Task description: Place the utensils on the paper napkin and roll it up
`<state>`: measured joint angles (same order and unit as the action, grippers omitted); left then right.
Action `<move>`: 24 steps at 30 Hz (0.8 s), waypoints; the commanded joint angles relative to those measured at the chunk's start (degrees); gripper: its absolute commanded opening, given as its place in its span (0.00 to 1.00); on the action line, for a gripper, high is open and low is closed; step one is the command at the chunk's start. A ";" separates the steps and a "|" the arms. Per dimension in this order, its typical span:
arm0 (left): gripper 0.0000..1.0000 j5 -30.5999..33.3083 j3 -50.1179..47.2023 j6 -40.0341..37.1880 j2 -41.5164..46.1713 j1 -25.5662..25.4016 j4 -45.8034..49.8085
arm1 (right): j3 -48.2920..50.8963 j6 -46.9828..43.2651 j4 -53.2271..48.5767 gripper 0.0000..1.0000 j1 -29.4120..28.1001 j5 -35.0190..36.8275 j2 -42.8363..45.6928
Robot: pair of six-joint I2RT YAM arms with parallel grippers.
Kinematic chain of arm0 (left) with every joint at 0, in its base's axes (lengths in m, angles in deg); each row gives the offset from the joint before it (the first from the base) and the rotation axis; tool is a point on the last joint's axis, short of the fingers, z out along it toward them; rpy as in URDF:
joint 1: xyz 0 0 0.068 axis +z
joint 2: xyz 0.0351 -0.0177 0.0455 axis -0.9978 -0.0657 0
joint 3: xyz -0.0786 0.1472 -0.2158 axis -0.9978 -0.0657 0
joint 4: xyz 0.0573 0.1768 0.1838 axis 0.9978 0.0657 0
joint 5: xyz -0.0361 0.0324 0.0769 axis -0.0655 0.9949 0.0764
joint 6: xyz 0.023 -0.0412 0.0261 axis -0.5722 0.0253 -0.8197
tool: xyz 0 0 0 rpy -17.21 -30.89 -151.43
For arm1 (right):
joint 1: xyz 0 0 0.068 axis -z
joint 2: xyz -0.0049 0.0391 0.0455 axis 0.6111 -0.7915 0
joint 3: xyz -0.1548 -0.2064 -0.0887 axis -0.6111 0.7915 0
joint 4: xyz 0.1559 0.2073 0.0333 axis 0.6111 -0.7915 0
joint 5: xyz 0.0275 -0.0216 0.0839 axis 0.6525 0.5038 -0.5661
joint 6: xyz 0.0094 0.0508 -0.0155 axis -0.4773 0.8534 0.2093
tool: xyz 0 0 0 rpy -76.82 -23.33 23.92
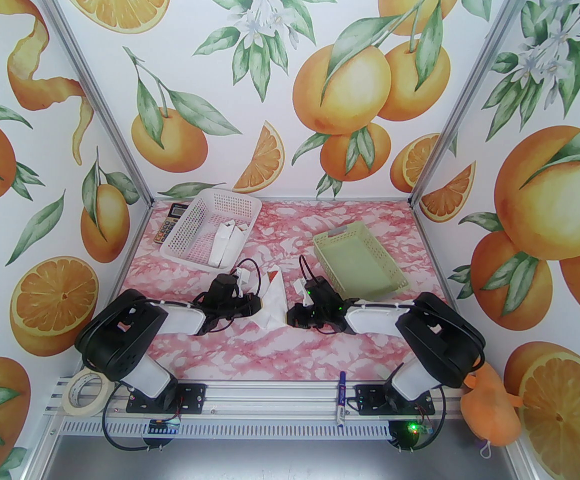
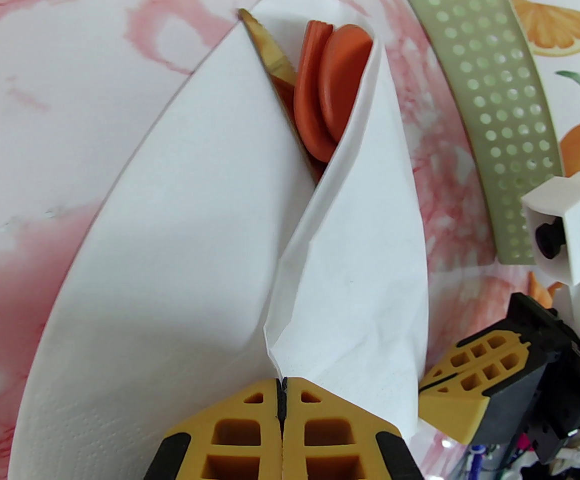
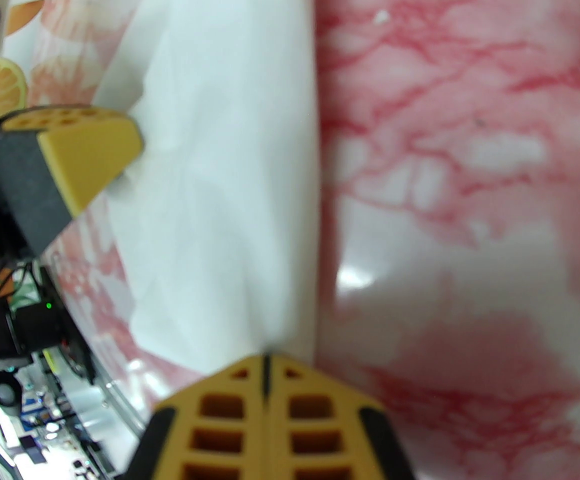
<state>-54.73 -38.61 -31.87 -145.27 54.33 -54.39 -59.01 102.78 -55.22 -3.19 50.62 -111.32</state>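
The utensils (image 2: 330, 88) lie tucked inside a fold of the paper napkin (image 2: 169, 268), with only two orange-red heads and a gold-coloured blade poking out of the open far end; the handles are hidden under the paper. The napkin sits on the pink marbled table (image 2: 44, 93), midway between the two arms, loosely wrapped and not a tight roll: one flap stands up over the cutlery and a broad sheet lies flat to the left of it.

The left gripper (image 2: 282, 388) has its jaws pressed together on the near end of the raised flap. The right gripper (image 3: 265, 360) is likewise closed, and the napkin's edge runs right down into its tips, so it seems to be pinching the paper there.

The main risk looks like the thin paper itself. With both grippers gripping the same end close together, pulling in different directions could tear it or drag a corner free. If the flap is lifted or turned too briskly, the fold could open and the smooth plastic pieces slide out of the far end, or fan apart so the roll ends up lopsided. The green basket (image 2: 490, 118) stands near on the right, and a wide sweep by the right arm might knock it
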 commanded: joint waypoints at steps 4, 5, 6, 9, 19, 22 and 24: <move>0.16 3.36 4.28 -4.49 7.21 0.58 12.68 | -0.78 -1.88 -5.09 0.00 -0.35 1.24 -2.52; 0.17 3.88 4.67 -4.99 8.43 0.76 14.23 | -0.97 -2.15 -5.30 0.00 -0.42 1.15 -2.54; 0.19 4.41 4.97 -5.59 9.65 0.92 15.80 | -1.21 -2.28 -5.62 0.00 -0.45 1.15 -2.63; 0.26 6.22 4.70 -6.75 13.46 1.93 19.90 | -1.74 -2.81 -6.50 0.00 -0.69 1.25 -2.72; 0.39 7.11 2.26 -9.19 20.18 8.16 28.28 | -2.21 -3.34 -7.59 0.00 -0.75 1.58 -2.46; 0.40 6.32 2.21 -9.43 19.34 8.75 28.11 | -2.21 -3.42 -7.60 0.00 -0.79 1.56 -2.47; 0.41 4.61 2.30 -9.50 17.37 9.37 26.76 | -2.30 -3.43 -7.69 0.00 -0.80 1.59 -2.45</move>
<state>-47.78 -35.90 -40.04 -125.60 62.20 -27.94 -61.46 100.35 -58.50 -3.56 50.62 -112.28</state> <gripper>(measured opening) 0.395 0.054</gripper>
